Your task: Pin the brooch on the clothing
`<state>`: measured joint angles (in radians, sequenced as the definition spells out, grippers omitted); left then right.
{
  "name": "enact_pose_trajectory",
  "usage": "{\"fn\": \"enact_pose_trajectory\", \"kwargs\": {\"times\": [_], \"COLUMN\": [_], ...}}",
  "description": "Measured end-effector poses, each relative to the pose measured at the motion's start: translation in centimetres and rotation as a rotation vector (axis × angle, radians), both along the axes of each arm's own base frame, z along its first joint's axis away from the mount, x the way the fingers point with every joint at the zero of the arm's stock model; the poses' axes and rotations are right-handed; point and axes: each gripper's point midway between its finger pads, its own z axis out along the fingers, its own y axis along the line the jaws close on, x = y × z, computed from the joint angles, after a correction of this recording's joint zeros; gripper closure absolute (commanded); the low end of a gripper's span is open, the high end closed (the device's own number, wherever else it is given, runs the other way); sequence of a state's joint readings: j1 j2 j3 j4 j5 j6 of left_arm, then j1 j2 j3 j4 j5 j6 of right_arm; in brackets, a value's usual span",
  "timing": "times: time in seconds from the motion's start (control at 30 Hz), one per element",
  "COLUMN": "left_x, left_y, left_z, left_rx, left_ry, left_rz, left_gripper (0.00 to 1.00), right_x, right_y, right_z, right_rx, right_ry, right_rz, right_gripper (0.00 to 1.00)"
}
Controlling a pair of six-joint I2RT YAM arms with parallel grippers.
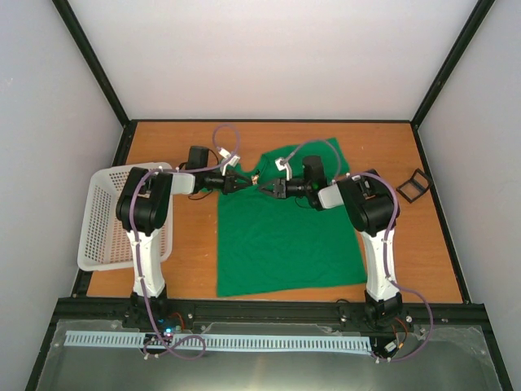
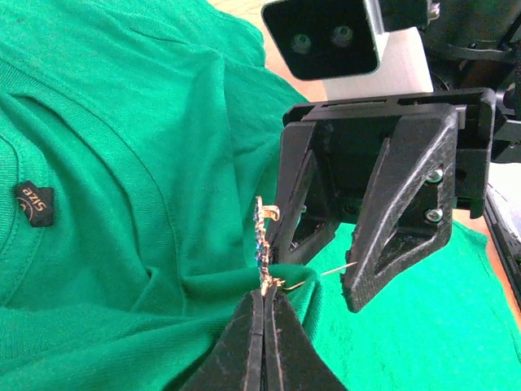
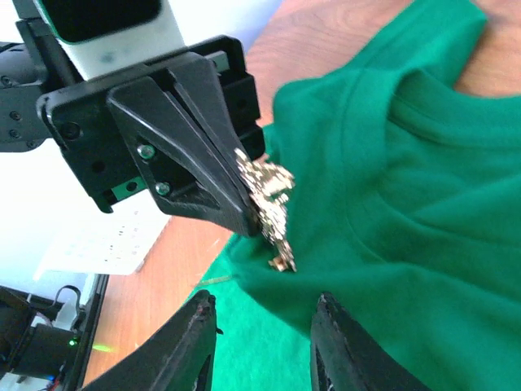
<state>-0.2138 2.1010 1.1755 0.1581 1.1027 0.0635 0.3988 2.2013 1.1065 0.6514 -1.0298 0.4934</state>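
Black "Size" tag [image 2: 34, 202] on green clothing [image 2: 138, 106]

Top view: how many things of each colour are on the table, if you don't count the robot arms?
Green: 1, the shirt
White: 1, the basket
Black: 1, the box
Shiny: 1, the brooch
Total: 4

Glittery pale-gold brooch [image 3: 267, 204], edge-on against a bunched fold by the neckline, green T-shirt [image 1: 281, 240] lying mostly flat
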Motion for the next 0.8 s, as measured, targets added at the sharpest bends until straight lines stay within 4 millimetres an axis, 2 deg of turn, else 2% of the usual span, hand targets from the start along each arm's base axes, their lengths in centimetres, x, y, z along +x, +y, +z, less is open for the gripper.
{"fn": "enact_pose_trajectory", "kwargs": {"times": [0.17, 0.27, 0.43, 0.8], "left_x": [-0.1, -0.1, -0.1, -0.3], "left_y": [0.0, 0.0, 0.0, -0.1], "left_z": [0.1, 0.1, 0.1, 0.0], "left_rx": [-0.004, -0.005, -0.005, -0.006], "left_ry": [0.0, -0.002, -0.005, -0.018], "left_rz": [-0.005, -0.007, -0.01, -0.018], "left_gripper": [0.99, 0.99, 0.99, 0.99], "right_x": [0.7, 0.9, 1.2, 1.9], "right_y": [0.7, 0.8, 0.9, 1.1], "right_z": [0.8, 0.4, 0.4, 0.3], "right_rx": [0.047, 0.06, 0.089, 0.09], "right_ry": [-0.011, 0.008, 0.033, 0.039], "right_rz": [-0.006, -0.015, -0.028, -0.043], "right_gripper": [0.68, 0.69, 0.62, 0.65]}}
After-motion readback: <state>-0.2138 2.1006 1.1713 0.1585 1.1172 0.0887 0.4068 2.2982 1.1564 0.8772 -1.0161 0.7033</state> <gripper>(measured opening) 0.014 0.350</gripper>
